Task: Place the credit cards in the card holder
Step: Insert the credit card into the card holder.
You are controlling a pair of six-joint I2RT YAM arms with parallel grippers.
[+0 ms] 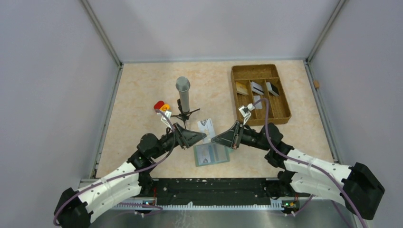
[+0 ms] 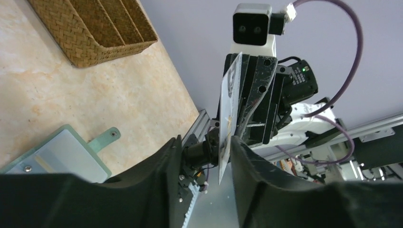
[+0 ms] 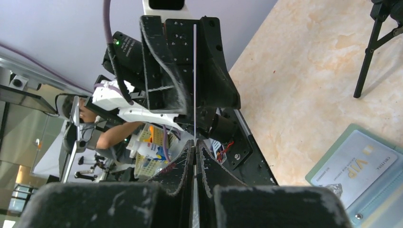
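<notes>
My right gripper is shut on a silvery credit card, seen edge-on in the right wrist view. It holds the card above the table's middle. My left gripper faces it and is open. The card reaches between the left jaws and lies against one finger. The card holder lies open below both grippers, also in both wrist views, with a pale card in it. Tan, silver and black cards lie in the tray.
The brown compartmented tray stands at the back right. A grey cylinder on a black tripod stands behind the grippers, with small red and orange things to its left. Grey walls enclose the table.
</notes>
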